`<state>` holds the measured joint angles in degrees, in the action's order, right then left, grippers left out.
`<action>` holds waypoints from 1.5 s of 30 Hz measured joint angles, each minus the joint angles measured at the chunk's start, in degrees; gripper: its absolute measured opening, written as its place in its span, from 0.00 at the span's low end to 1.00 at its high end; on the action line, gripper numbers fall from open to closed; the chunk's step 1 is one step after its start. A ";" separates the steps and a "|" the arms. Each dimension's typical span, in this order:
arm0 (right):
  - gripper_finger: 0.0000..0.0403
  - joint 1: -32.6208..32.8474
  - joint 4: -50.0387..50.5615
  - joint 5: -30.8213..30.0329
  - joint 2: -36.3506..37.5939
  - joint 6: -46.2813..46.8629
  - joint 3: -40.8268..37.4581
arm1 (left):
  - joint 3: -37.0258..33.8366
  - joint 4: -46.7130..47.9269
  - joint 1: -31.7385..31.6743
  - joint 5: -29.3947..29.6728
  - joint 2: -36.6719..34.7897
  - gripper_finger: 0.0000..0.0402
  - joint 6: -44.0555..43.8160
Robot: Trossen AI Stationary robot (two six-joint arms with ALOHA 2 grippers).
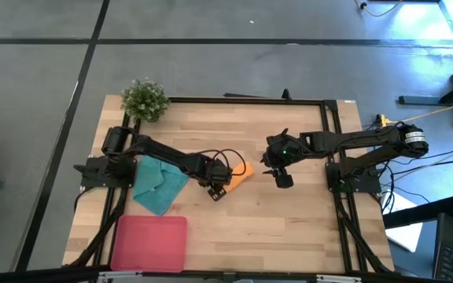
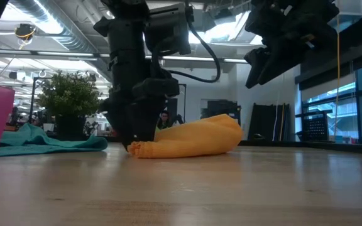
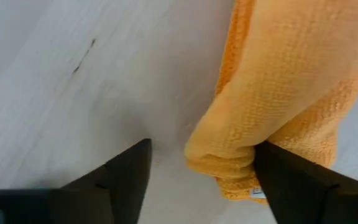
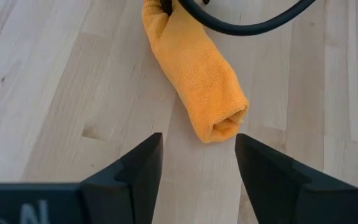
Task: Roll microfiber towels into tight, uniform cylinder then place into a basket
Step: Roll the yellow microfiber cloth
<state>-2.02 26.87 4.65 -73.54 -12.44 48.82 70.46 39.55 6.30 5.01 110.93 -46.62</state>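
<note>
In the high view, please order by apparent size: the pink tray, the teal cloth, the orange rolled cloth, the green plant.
1. Pink rectangular tray
2. Teal microfiber cloth
3. Small green potted plant
4. Orange rolled microfiber cloth, partly hidden by the left gripper, so its rank is unsure.

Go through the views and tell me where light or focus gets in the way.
Low view: bright ceiling lights and windows backlight both arms into silhouettes; the orange towel stays readable. Left wrist view: orange weave sharp, tabletop washed pale. Right wrist view: evenly lit, roll clear.
</note>
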 joint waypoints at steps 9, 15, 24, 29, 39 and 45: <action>0.50 0.01 -0.04 0.01 0.00 0.00 0.00 | -0.21 2.94 -0.78 0.15 -1.57 0.98 0.03; 0.50 0.01 -0.33 -0.01 -0.02 -0.01 0.02 | -0.20 4.90 -1.02 0.51 -4.10 0.99 0.04; 0.50 0.01 -0.50 -0.01 -0.02 -0.01 0.02 | -0.11 7.59 -1.02 2.42 -8.62 0.99 -0.91; 0.50 0.01 -0.50 -0.01 -0.02 -0.01 0.02 | -0.08 6.99 -0.65 3.39 -10.57 0.99 -1.02; 0.50 0.00 -0.50 -0.01 -0.02 -0.01 0.02 | 2.59 3.71 4.11 5.40 -10.80 0.99 0.88; 0.50 0.00 -0.48 -0.01 -0.02 0.00 0.02 | 4.74 2.29 7.85 10.75 -10.84 0.99 3.75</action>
<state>-2.02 26.39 4.64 -73.56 -12.44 48.84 75.20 41.84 14.15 15.76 100.09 -42.87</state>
